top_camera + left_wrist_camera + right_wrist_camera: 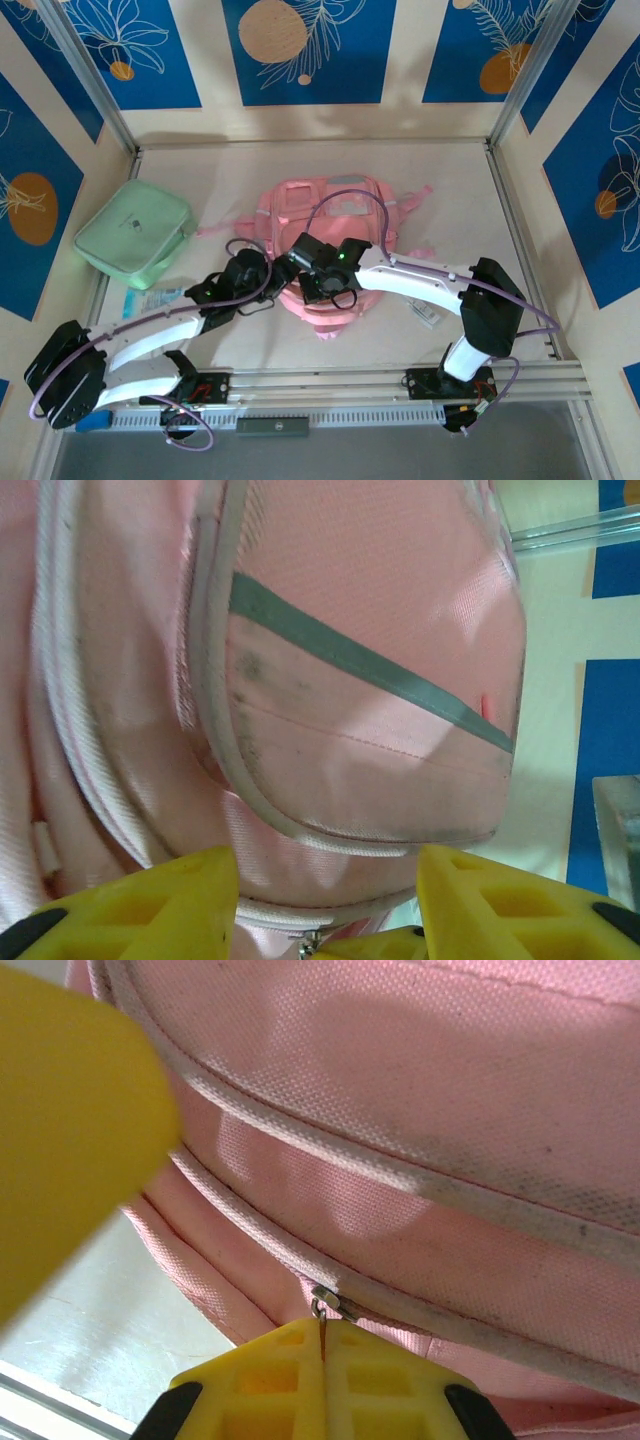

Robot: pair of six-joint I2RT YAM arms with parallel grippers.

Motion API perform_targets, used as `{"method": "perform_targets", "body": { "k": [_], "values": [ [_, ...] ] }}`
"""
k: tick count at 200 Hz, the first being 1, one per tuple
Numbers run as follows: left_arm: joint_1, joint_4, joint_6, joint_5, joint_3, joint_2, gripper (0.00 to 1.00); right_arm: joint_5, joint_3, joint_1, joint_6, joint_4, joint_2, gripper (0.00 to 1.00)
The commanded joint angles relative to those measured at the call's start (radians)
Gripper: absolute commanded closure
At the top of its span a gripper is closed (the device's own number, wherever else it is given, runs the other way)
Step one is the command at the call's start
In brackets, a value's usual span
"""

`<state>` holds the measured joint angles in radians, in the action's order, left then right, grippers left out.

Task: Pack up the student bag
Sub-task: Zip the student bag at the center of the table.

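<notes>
The large pink fabric student bag (300,215) lies mid-tabletop (450,200), under both arms' wrists; the left tool (325,890) stands with yellow fingers spread beside its front pocket; the right tool (322,1345) is pressed together, pinching the bag's small metal zip pull (322,1308).

We get bright, even overhead light, with soft shadows on the student bag (380,600); a yellow shape (70,1120) sits out of focus, upper left of the right wrist view.
</notes>
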<state>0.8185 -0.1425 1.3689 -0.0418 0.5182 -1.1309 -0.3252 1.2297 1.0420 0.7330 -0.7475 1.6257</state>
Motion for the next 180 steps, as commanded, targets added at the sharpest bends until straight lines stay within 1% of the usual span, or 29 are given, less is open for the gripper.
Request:
{"method": "perform_targets", "body": {
  "k": [1,20,55,75,89,100,109,118,154,180],
  "values": [
    [0.032,-0.039,0.117,-0.112,-0.014,-0.03,0.54,0.022,-0.015,0.02,0.019,0.008,-0.012,1.0],
    [0.052,-0.054,0.155,-0.154,-0.042,-0.032,0.56,0.029,-0.029,0.021,0.014,0.021,-0.01,1.0],
    [0.078,0.04,0.187,-0.222,-0.042,-0.012,0.6,0.029,-0.051,0.031,0.014,0.054,0.02,1.0],
    [0.084,0.042,0.201,-0.231,-0.041,-0.027,0.61,0.037,-0.062,0.039,0.013,0.083,0.042,1.0],
    [0.091,0.058,0.246,-0.232,-0.037,-0.056,0.61,0.045,-0.056,0.039,0.016,0.089,0.059,1.0],
    [0.094,0.024,0.271,-0.227,-0.051,-0.076,0.63,0.042,-0.05,0.04,0.018,0.085,0.072,1.0],
    [0.098,0.003,0.275,-0.242,-0.061,-0.079,0.64,0.038,-0.047,0.042,0.022,0.083,0.08,1.0],
    [0.103,0.023,0.283,-0.262,-0.059,-0.072,0.64,0.031,-0.047,0.046,0.03,0.077,0.086,1.0],
    [0.104,0.075,0.272,-0.286,-0.046,-0.055,0.65,0.034,-0.056,0.048,0.035,0.092,0.117,0.86],
    [0.104,0.084,0.277,-0.302,-0.058,-0.046,0.65,0.046,-0.057,0.056,0.045,0.095,0.135,0.85]
  ]
}}
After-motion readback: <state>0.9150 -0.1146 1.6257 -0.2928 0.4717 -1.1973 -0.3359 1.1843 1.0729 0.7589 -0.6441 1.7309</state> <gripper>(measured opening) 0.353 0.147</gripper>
